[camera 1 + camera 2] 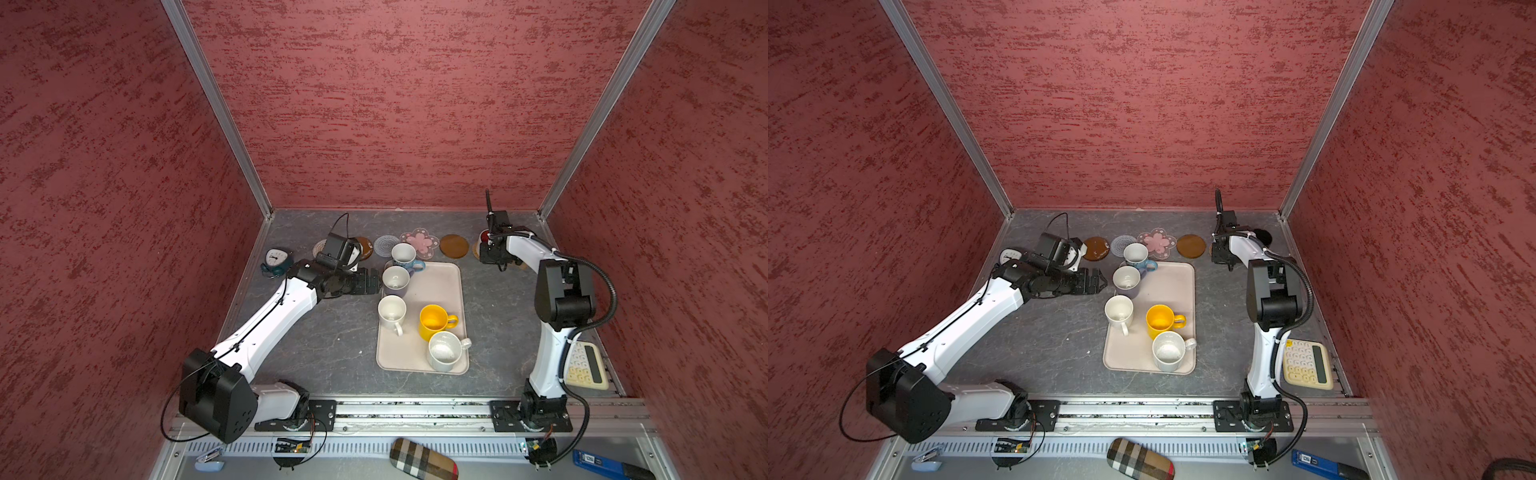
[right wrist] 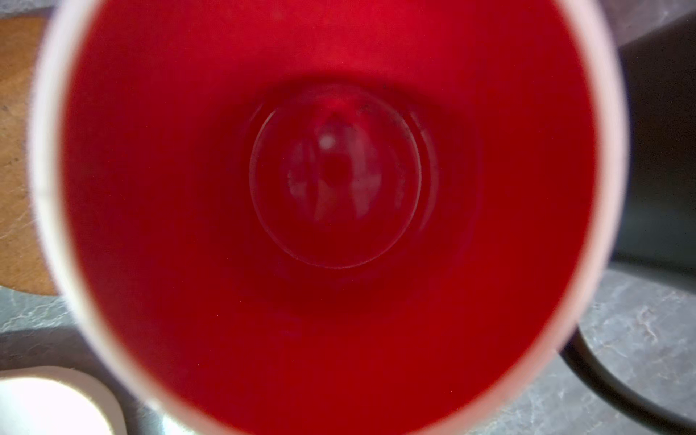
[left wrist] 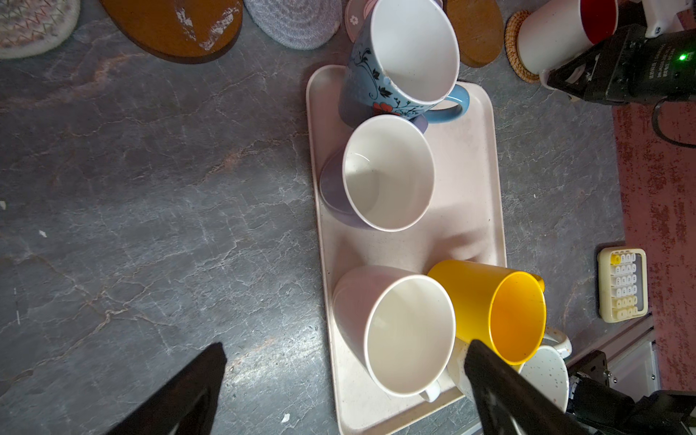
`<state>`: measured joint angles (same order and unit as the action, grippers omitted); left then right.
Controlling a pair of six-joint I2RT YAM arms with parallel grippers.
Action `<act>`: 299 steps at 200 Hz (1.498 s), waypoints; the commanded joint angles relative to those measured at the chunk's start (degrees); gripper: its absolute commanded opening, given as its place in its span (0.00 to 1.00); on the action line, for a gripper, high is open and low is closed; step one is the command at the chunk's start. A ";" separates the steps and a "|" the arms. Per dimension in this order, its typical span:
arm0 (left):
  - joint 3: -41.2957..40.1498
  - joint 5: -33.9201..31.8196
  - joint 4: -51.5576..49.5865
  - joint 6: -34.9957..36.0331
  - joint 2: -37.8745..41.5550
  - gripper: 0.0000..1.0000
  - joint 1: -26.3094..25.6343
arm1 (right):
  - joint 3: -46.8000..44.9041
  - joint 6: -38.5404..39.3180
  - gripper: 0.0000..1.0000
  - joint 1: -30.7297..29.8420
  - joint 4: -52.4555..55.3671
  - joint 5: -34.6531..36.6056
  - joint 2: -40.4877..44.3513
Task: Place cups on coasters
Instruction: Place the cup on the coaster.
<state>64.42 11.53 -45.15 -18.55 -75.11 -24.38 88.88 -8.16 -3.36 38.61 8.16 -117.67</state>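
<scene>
On the beige tray [image 1: 449, 282] stand a blue-based white cup [image 1: 404, 254], a lavender cup [image 1: 395, 278], a plain white cup [image 1: 392, 311], a yellow cup [image 1: 434, 320] and a speckled white cup [image 1: 444, 351]. My left gripper [image 1: 376, 284] hangs open beside the tray's left edge, level with the lavender cup and holding nothing. The coasters lie along the back: a brown disc [image 1: 454, 246], a pink flower [image 1: 420, 241], a spiral disc [image 1: 385, 245]. My right gripper [image 1: 490, 253] is shut on the red-inside white cup [image 3: 557, 34], which stands on the wicker coaster [image 3: 514, 49]. A black cup [image 1: 1262, 237] shows behind that arm.
A small clock [image 1: 274, 261] sits at the back left and a calculator [image 1: 584, 365] at the right edge. A plaid case [image 1: 422, 459], a stapler [image 1: 208, 461] and a blue tool [image 1: 598, 461] lie below the front rail. Red walls close three sides.
</scene>
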 commanded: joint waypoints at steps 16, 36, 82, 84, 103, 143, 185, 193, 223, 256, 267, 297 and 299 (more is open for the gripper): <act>0.80 0.18 1.01 0.79 0.06 1.00 0.30 | 1.28 -0.63 0.00 0.59 -3.92 -0.25 0.42; 0.88 0.08 0.98 0.79 0.02 1.00 0.32 | 0.99 -0.58 0.00 0.65 -4.75 0.23 0.99; 0.84 0.39 1.19 0.54 -0.15 1.00 0.35 | -0.87 -0.62 0.07 0.64 -6.03 -1.09 1.18; 0.78 0.33 1.22 0.53 -0.13 1.00 0.31 | -1.03 -0.58 0.08 0.68 -6.23 -1.17 1.27; 0.80 0.51 1.03 0.53 0.26 1.00 0.30 | -2.88 -0.83 0.18 0.67 -7.48 -1.82 2.27; 0.54 0.51 0.24 0.20 1.78 1.00 0.14 | -4.11 -0.86 0.47 0.63 -7.43 -2.36 3.48; -0.09 0.48 -0.54 -0.30 4.28 1.00 0.12 | -5.03 -0.76 0.64 0.67 -6.47 -2.48 6.40; -0.14 0.51 -0.71 -0.39 4.74 1.00 0.12 | -5.27 -0.80 0.66 0.65 -6.13 -2.64 7.27; -0.23 0.99 -1.38 -0.79 6.83 1.00 0.04 | -7.98 -0.89 0.73 0.63 -4.94 -2.86 12.58; -0.61 1.60 -2.22 -1.22 9.00 1.00 -0.05 | -13.70 -1.03 0.76 -0.05 -2.95 -3.37 21.15; -1.05 2.01 -2.14 -1.45 9.74 1.00 -0.14 | -15.89 -0.91 0.71 -0.60 -1.87 -4.29 24.55; -1.82 2.88 -2.32 -2.00 10.20 1.00 -0.70 | -19.95 -0.33 0.46 -2.79 3.89 -10.26 30.81; -1.88 2.84 -2.32 -2.01 10.24 1.00 -0.67 | -20.23 -0.46 0.45 -3.15 4.27 -10.47 31.18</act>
<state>63.59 13.13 -46.74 -19.90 -65.56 -24.53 70.83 -8.86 -4.23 36.93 3.16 -90.06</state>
